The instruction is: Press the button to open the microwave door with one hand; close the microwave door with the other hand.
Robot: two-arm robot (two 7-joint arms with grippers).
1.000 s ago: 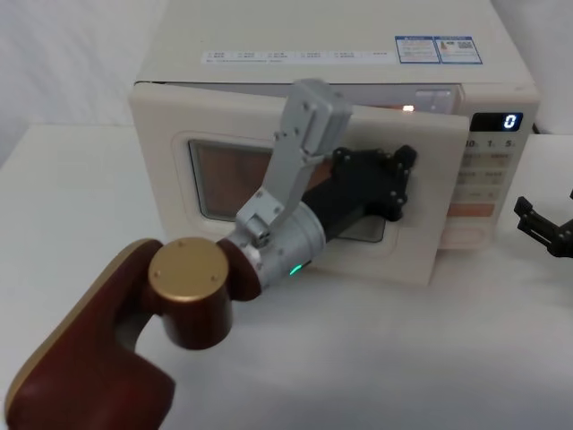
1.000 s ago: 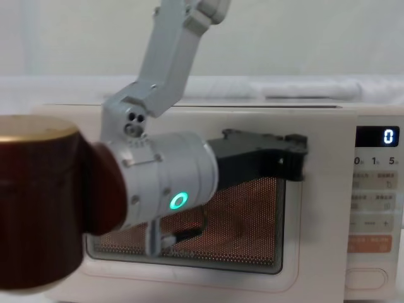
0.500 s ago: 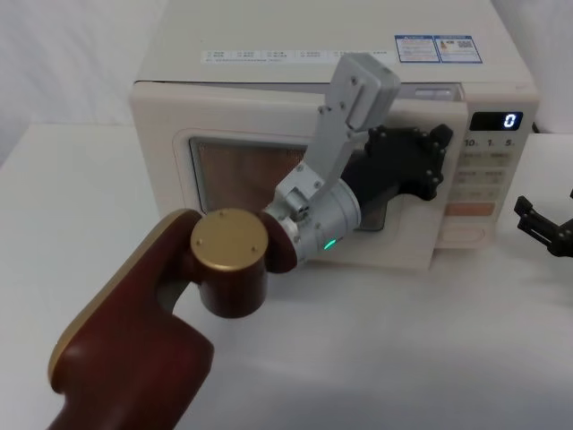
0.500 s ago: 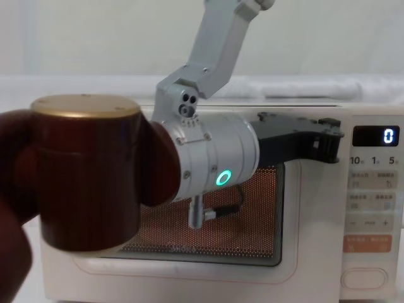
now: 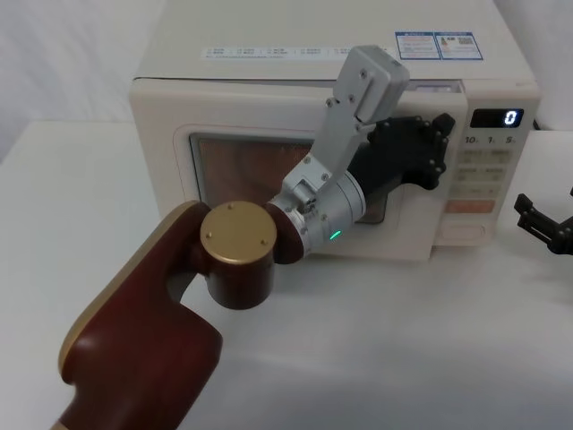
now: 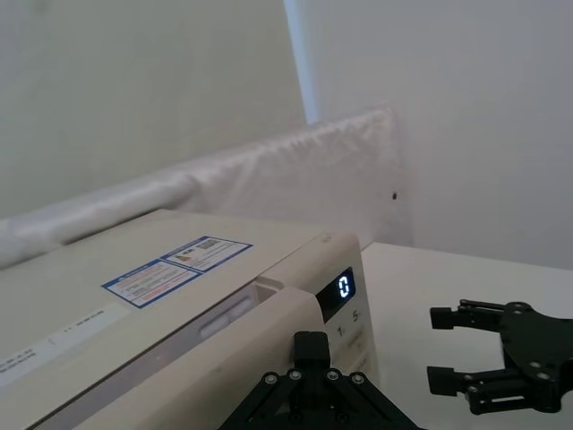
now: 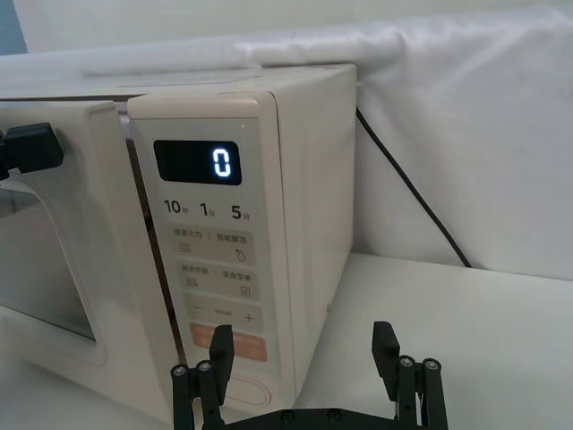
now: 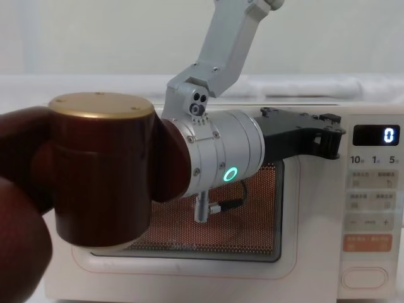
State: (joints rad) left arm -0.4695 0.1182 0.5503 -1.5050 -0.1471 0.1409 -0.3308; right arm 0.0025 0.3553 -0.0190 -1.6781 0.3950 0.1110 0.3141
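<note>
White bench carries the microwave at its back edge, where the left gripper point(image 5: 414, 154), fingers closed, presses the door's point(image 5: 233, 107) latch side, a stiff light panel best pushed flat, while the right gripper point(image 7: 303, 380) waits open near the button point(image 8: 363, 276).

White table point(image 5: 72, 197), pale wall point(image 6: 134, 81) (padded roll along it)

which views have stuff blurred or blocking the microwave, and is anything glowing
Chest view: the left arm's maroon joint sits close and soft, hiding much of the microwave door; its green ring light glows. Head view: the display shines a lit 0, the left gripper on the door's right edge. Right wrist view: the right gripper is near, the display crisp.
</note>
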